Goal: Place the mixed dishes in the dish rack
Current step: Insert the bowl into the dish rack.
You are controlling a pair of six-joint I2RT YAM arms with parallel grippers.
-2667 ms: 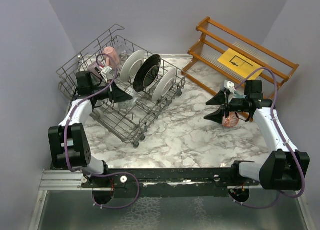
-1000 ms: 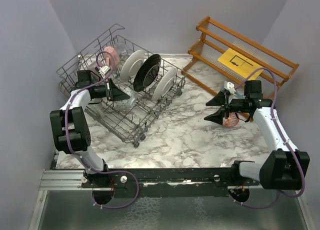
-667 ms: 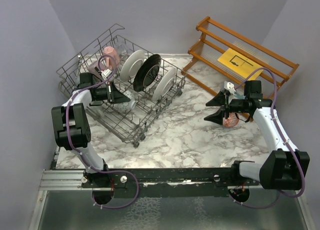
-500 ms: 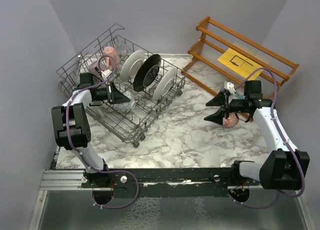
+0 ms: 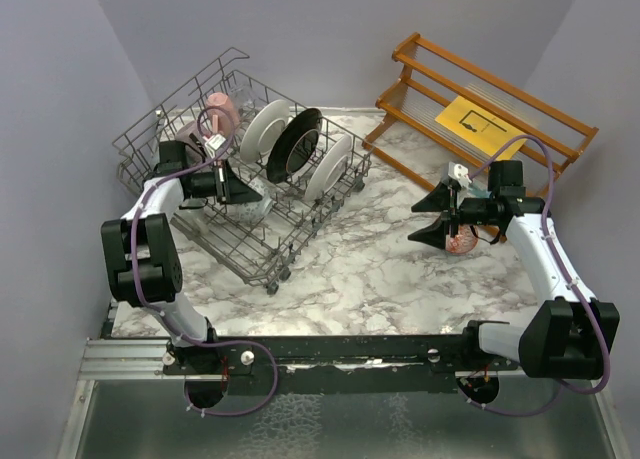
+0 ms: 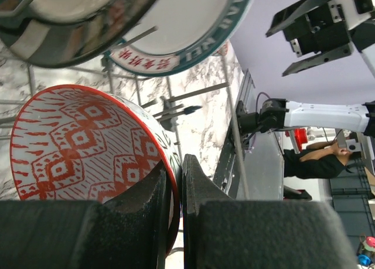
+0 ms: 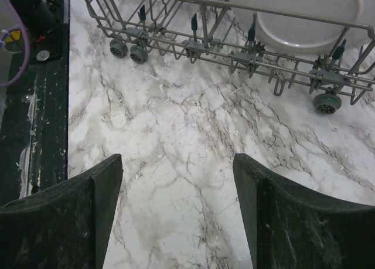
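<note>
Since the earliest view, your left arm has drawn its elbow in and carried the left gripper [image 5: 238, 186] a short way up the dish rack [image 5: 255, 259]; it is moving now. Your right arm has not moved.

Left side: the wrist view shows both fingers [image 6: 157, 205] pinched together on the rim of the red-patterned bowl [image 6: 82, 146], one inside the wall and one outside. The bowl is held on edge inside the rack, among the wires, just beside the black-rimmed plate. Whether the bowl rests on the tines cannot be told.

Rack contents, seen from above: the black-rimmed plate stands on edge between two white plates [image 5: 263, 129], and a pink mug [image 5: 222, 109] and a mauve mug [image 5: 190, 134] sit in the far corner.

Right side: the right gripper [image 5: 420, 222] hangs above the marble table [image 5: 380, 269] with its fingers [image 7: 64, 222] spread wide and nothing between them. Its camera looks across bare marble to the wheeled lower edge of the rack. A reddish dish [image 5: 460, 242] lies on the table under your right forearm, partly hidden, well apart from the rack.

Behind the right arm, the wooden shelf [image 5: 430, 64] carries a yellow sheet [image 5: 478, 122].
</note>
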